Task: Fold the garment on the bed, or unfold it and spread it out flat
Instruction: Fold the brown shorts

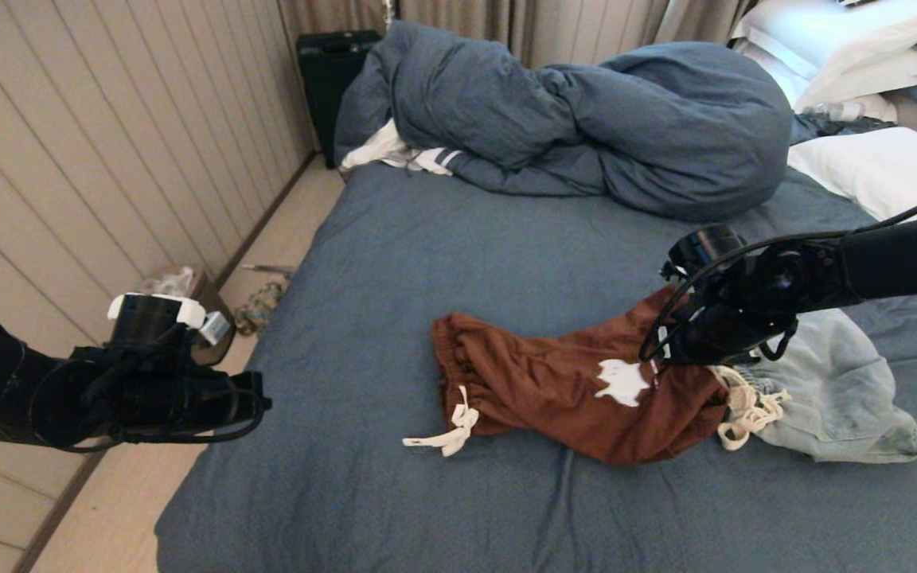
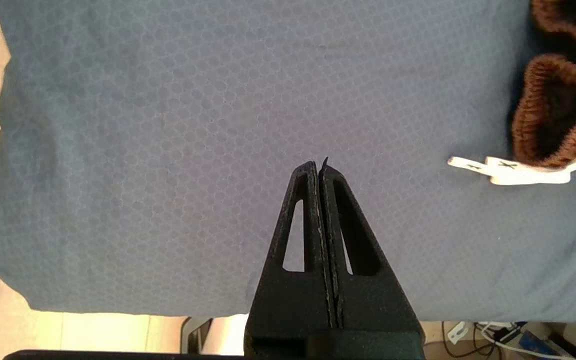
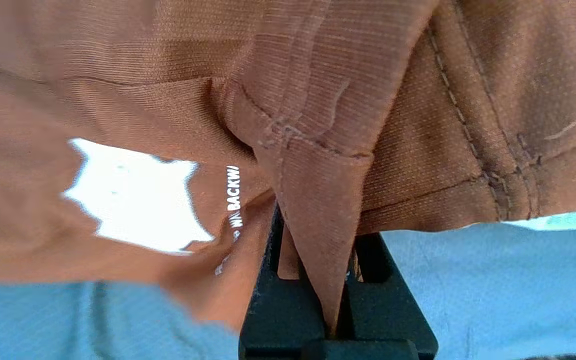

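Bed: brown shorts pinched in right gripper.

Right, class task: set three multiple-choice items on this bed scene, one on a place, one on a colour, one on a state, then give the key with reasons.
1. Where does the pale blue garment lie?
A. at the rust-brown shorts' hem end, by the right gripper
B. under the pillows
C. on the floor

2. What colour is the shorts' drawstring?
A. black
B. white
C. red

3. How do the right gripper's jaws stand?
A. wide open over the bed
B. shut on a pillow
C. shut on the shorts' fabric

Key: 1 A, the head view shows it beside that end. 2 B, it lies white on the sheet. 3 C, the right wrist view shows a brown fold pinched between them.
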